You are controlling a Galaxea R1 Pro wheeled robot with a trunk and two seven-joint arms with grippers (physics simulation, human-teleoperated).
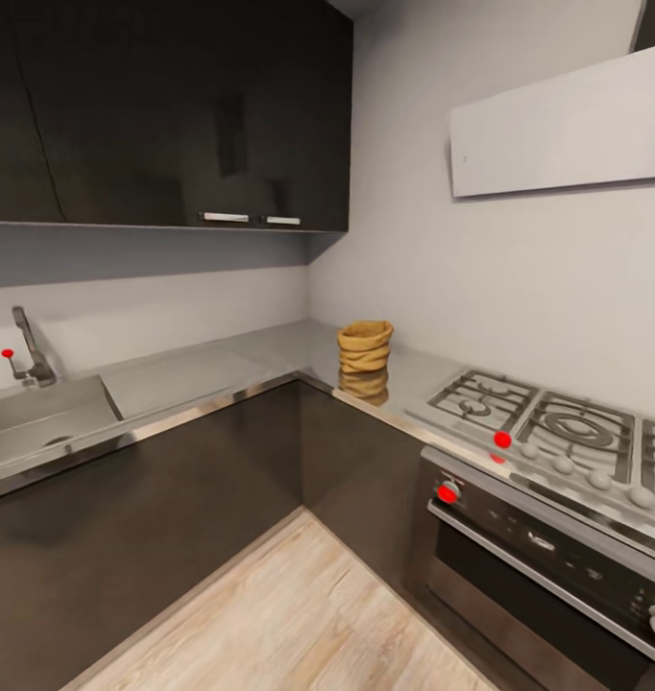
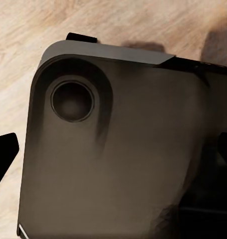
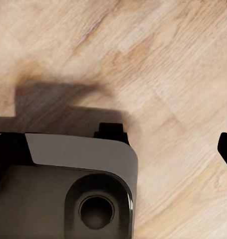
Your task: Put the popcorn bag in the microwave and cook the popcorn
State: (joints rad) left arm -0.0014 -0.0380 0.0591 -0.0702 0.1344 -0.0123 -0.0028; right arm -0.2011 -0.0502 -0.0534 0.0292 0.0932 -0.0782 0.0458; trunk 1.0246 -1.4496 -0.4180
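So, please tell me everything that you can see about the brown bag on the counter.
The popcorn bag is a small tan-brown sack that looks like paper, with a rolled rim at its open top and creased, folded sides. It stands upright and alone on the glossy grey countertop, in the corner near the wall, between the sink and the gas hob. Its reflection shows in the surface below it. Nothing else touches it. What is inside cannot be seen.
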